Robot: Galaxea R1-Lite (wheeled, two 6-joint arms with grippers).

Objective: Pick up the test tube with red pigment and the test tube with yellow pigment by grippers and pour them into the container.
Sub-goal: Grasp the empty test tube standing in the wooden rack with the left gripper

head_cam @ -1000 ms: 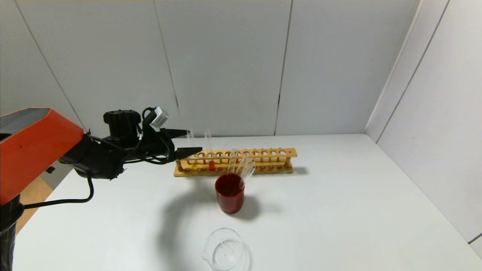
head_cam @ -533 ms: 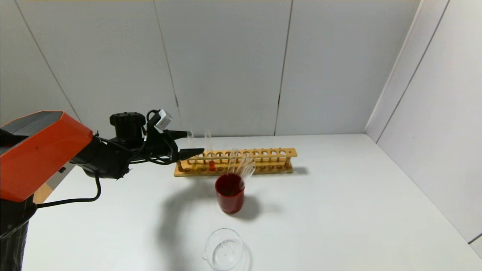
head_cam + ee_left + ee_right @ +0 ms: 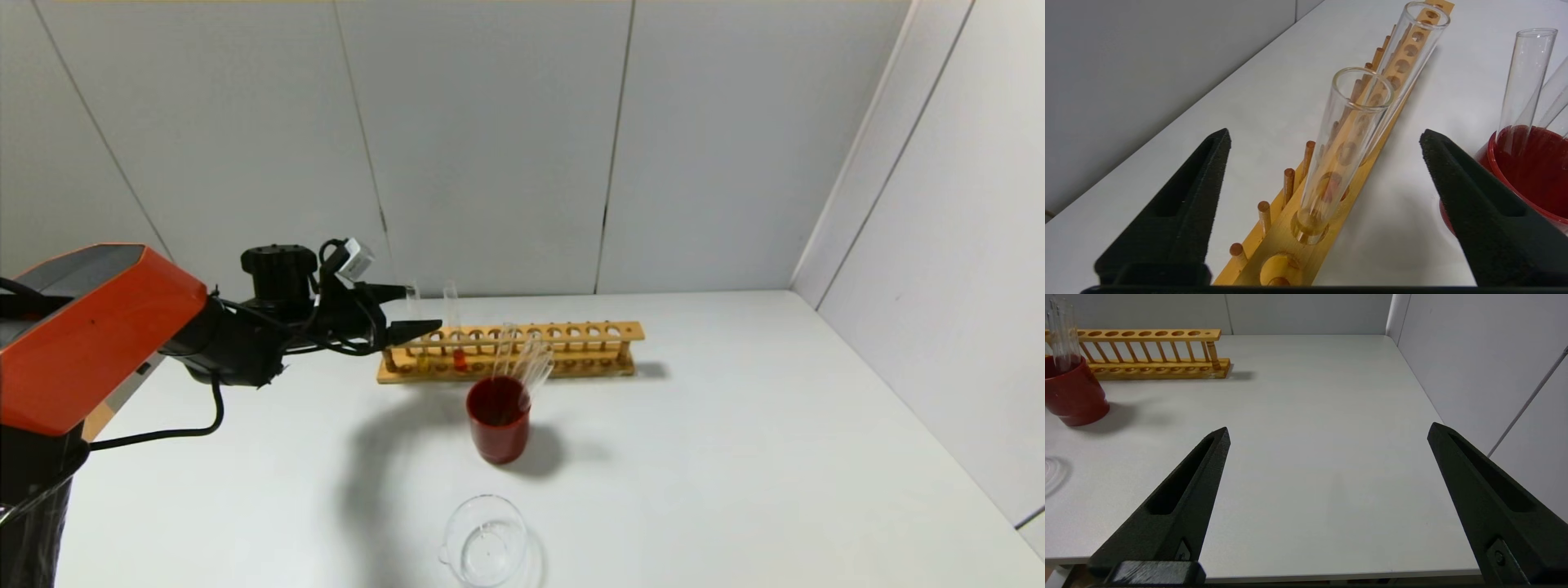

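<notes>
The left gripper (image 3: 416, 310), jaws spread wide, straddles the yellow-pigment test tube (image 3: 414, 322) at the wooden rack's (image 3: 571, 347) left end without touching it.

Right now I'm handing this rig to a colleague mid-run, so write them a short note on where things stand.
Left gripper: open, nothing held, at the left end of the wooden rack, one finger on each side of the yellow test tube.
Right gripper: open, empty, parked over bare table to the right.
The yellow tube and the red test tube both stand upright in the rack. The glass container sits at the near table edge, in front of the red cup of clear tubes.
Done: approach only.
Left: grip each tube, lift it, pour it into the container.
</notes>
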